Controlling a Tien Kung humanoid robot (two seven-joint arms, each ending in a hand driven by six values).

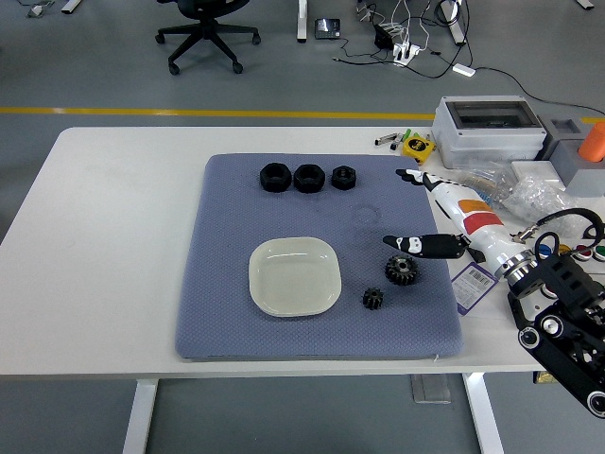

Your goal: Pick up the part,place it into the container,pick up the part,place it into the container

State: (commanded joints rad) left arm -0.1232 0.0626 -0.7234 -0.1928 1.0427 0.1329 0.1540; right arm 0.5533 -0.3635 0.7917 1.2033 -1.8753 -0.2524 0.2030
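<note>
White worktop (95,246), blue mat (227,312). Right hand (425,244) spread, empty, just above-right of larger gear (402,270); smaller gear (372,299) nearer plate (294,276). Plate lies left of both. Left hand unseen.

mat (236,312): blue-grey cloth, dimpled weave, matt
plate (294,275): pale, smooth, glossy, looks ceramic or plastic
gears (402,270): black, toothed, dull sheen
nuts (308,177): black, matt, plastic look
table (104,236): white, smooth, matt
right hand (444,222): glossy white shell, black fingers (416,244), orange and red bands
box (489,132): grey plastic, clear lid
</note>
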